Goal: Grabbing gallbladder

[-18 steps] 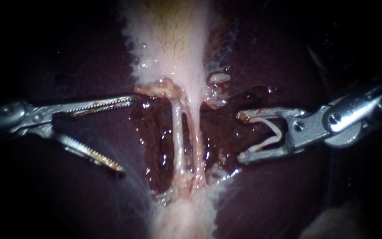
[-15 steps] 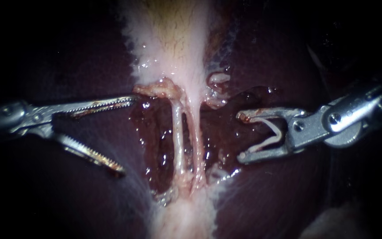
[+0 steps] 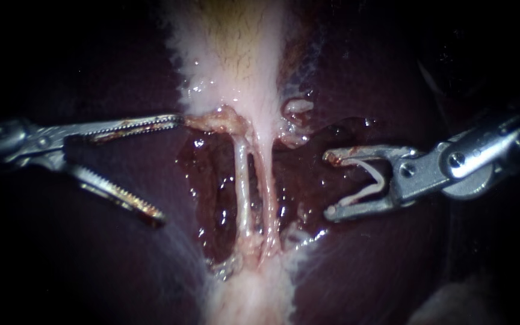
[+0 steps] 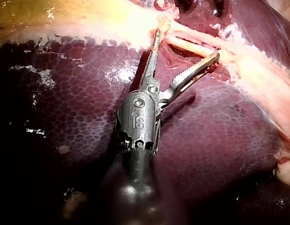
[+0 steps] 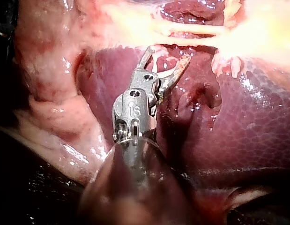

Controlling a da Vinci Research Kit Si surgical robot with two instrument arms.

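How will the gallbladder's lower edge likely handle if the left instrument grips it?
Probably slippery: the gallbladder glistens wet. Likely soft and floppy: its edge looks ragged. The toothed jaws of the left instrument may tear it.

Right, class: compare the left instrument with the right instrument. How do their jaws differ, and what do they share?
The left instrument has long, slim, toothed jaws; the right instrument has shorter ones. The left instrument's jaws stand open and empty, one tip at the ragged edge of the gallbladder; the right instrument's hold a pale V-shaped clip. Both lie over the liver, either side of the two tubes.
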